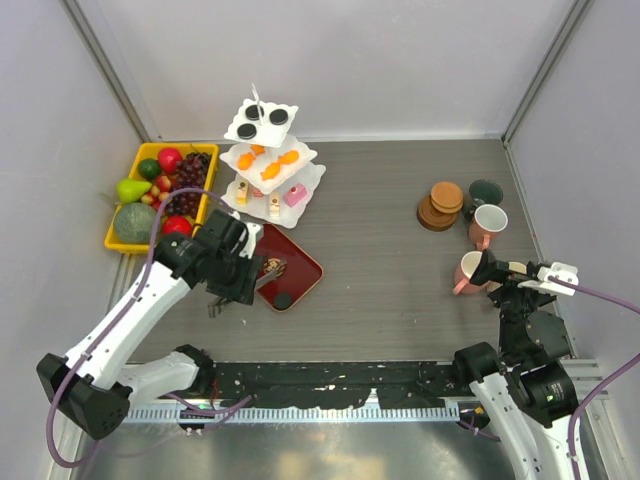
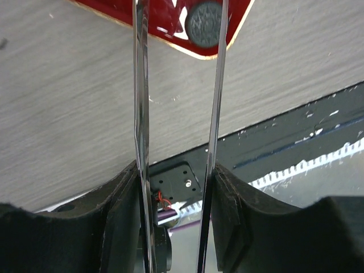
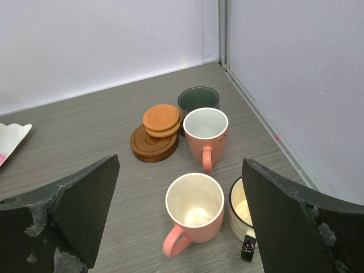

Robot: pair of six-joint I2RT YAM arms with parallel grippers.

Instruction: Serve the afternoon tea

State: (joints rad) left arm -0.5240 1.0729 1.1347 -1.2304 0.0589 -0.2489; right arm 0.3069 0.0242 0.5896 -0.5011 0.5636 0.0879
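Note:
The white three-tier stand [image 1: 300,157] stands at the back with black, orange and pink/cream pastries on its tiers. My left gripper [image 1: 238,275] [image 2: 175,182] is shut on the metal tongs [image 2: 139,85]. The tongs' two arms stand apart and reach toward a black round pastry [image 2: 206,23] [image 1: 284,299] on a red tray [image 1: 303,262]. My right gripper [image 1: 492,270] [image 3: 181,170] is open, above a pink mug [image 3: 194,211]. Beyond it are a second pink mug [image 3: 206,133], a green mug [image 3: 198,99] and brown coasters [image 3: 156,133]. A beige mug [image 3: 242,210] sits by my right finger.
A yellow tray of fruit [image 1: 140,155] stands at the back left beside the stand. Grey walls close the table at the back and both sides. The black base rail [image 1: 330,385] runs along the near edge.

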